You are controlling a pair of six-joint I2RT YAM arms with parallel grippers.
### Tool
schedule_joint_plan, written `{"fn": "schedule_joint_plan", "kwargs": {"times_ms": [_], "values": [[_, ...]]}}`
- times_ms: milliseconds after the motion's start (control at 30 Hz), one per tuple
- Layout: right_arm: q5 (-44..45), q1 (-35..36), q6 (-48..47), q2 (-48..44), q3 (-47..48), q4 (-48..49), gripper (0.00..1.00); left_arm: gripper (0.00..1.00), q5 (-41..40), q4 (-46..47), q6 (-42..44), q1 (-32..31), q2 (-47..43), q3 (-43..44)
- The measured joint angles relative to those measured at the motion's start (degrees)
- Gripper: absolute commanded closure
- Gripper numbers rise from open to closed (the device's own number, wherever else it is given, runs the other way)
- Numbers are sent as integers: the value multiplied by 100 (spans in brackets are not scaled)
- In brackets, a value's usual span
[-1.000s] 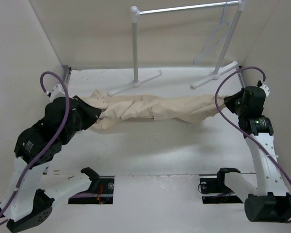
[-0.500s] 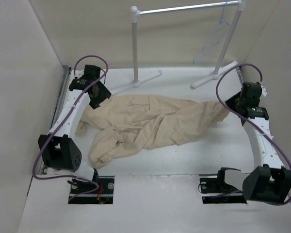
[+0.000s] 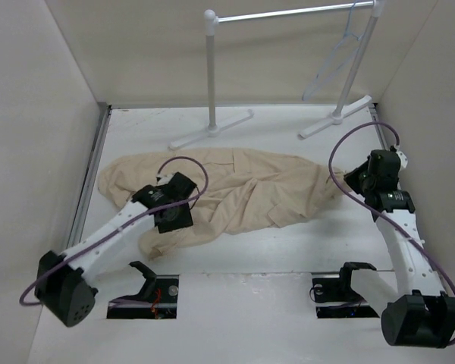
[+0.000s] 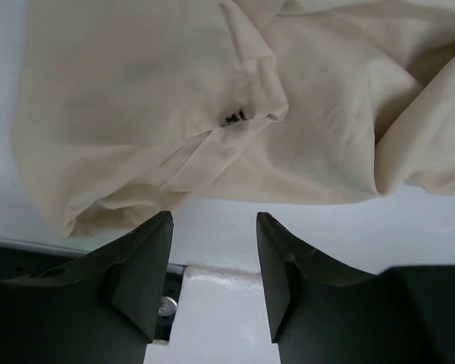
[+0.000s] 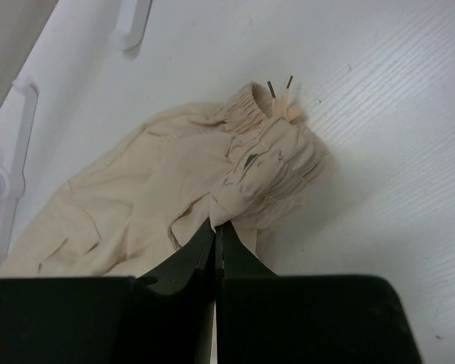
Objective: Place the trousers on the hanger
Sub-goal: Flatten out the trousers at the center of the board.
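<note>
Soft, limp trousers (image 3: 243,186) sprawl mid-frame on the counter (image 3: 288,250). My right pincer (image 5: 215,227) is clamped on their gathered waistband. My left pincer (image 4: 212,258) hangs apart, empty. I'd grab the waistband, since the cloth sags.

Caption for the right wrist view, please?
Right gripper shut on the gathered end of the trousers, the rest crumpled on the white table.

— What place is this?
— A robot lab test booth: a white table (image 3: 288,250) boxed in by bare panels (image 3: 30,114), two arms (image 3: 110,233) (image 3: 406,244) bolted at its near edge, a clothes rack (image 3: 211,76) at the far edge.
</note>
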Motion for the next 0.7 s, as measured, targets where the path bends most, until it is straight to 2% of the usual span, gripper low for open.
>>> {"fn": "schedule_joint_plan", "kwargs": {"times_ms": [167, 300, 533, 567, 633, 700], "values": [[-15, 17, 0, -249, -155, -24, 94, 57, -46, 728, 4, -415, 1060, -125], [-39, -157, -4, -476, -240, -70, 94, 63, -227, 1176, 31, -402, 1436, -232], [-59, -568, 9, -413, -254, -103, 94, 65, -402, 1650, 127, -334, 1939, -527], [-74, -570, 20, -361, -254, -103, 94, 75, -407, 1700, 142, -332, 2020, -546], [-90, -570, 39, -271, -251, -94, 94, 89, -439, 1786, 177, -321, 2127, -564], [-94, -570, 74, -186, -238, -72, 94, 95, -474, 1838, 199, -264, 2116, -570]]}}
